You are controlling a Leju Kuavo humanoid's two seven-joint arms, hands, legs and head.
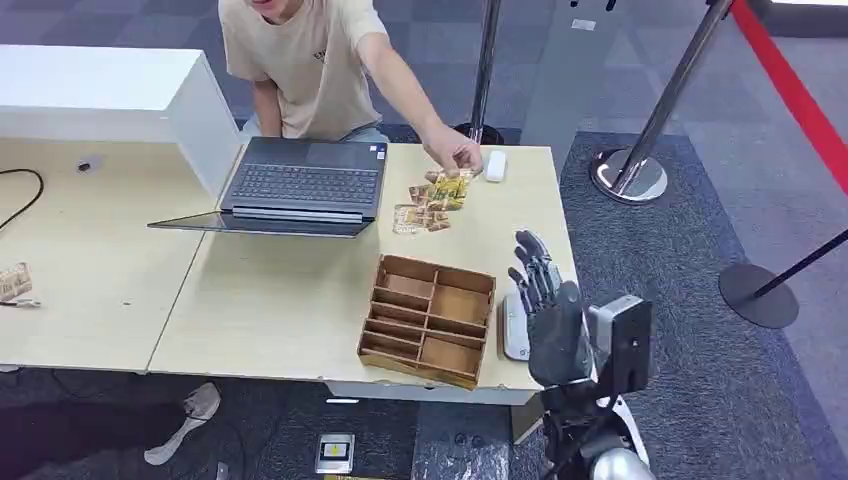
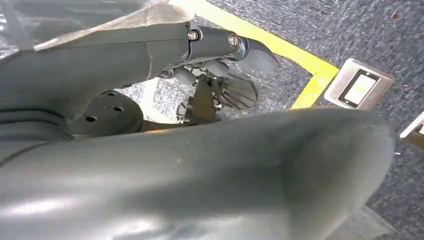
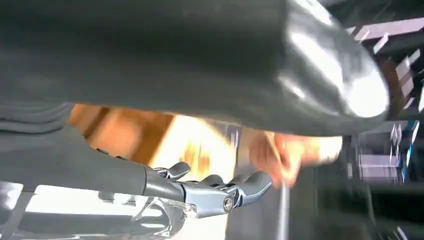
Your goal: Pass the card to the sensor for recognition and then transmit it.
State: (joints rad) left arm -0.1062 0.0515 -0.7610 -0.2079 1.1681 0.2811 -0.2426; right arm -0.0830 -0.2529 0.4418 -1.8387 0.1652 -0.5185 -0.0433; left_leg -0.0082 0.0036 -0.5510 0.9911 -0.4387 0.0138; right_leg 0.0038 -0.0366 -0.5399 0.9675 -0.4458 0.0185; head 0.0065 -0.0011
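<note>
Nearest the head camera, the right robot hand stood raised at the right edge of the surface, fingers spread and pointing upward, holding nothing. Its palm hung over a white sensor lying flat beside a wooden organizer tray, whose compartments faced up near the front edge.

Beyond the tray, a scatter of cards lay on the light wood, well apart from the right robot hand. A person's hand reached down to them from across the surface, fingertips touching the top of the pile. Just beside that hand sat a small white object. An open laptop rested to the left of the cards, in front of the seated person.

A white box stood at the far left, with a black cable curling below it. Chrome stanchion posts rose from the grey carpet on the right.

In the left wrist view the left robot hand hung over carpet with a yellow floor line; whether its fingers were apart or curled I cannot tell.
</note>
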